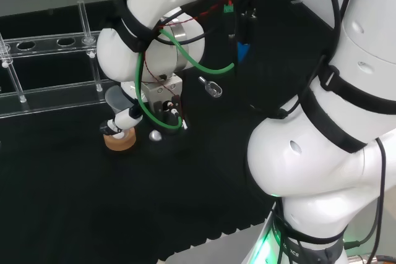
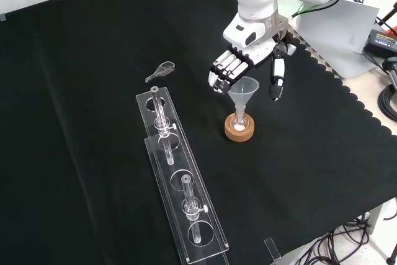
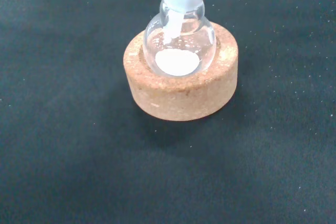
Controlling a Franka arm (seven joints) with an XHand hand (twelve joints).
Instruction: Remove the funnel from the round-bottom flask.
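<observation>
The round-bottom flask (image 3: 180, 38) is clear, glossy glass on a rough, grainy cork ring (image 3: 181, 85); the funnel (image 2: 242, 91) looks translucent plastic; the cloth (image 2: 93, 91) is matt black; the rack (image 2: 180, 184) is clear, glossy plastic.

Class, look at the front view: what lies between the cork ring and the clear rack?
Only bare black cloth separates the cork ring from the clear rack in the front view.

Front view: the round-bottom flask (image 2: 240, 122) sits in the cork stand (image 2: 240, 129) on the tabletop (image 2: 93, 60), with the funnel (image 2: 242, 92) upright in its neck. The hand (image 2: 248, 60) is just behind the funnel, fingers to its left and thumb to its right. The rack (image 2: 180, 178) lies left of the stand; a small scoop (image 2: 160, 71) lies behind the rack.
</observation>
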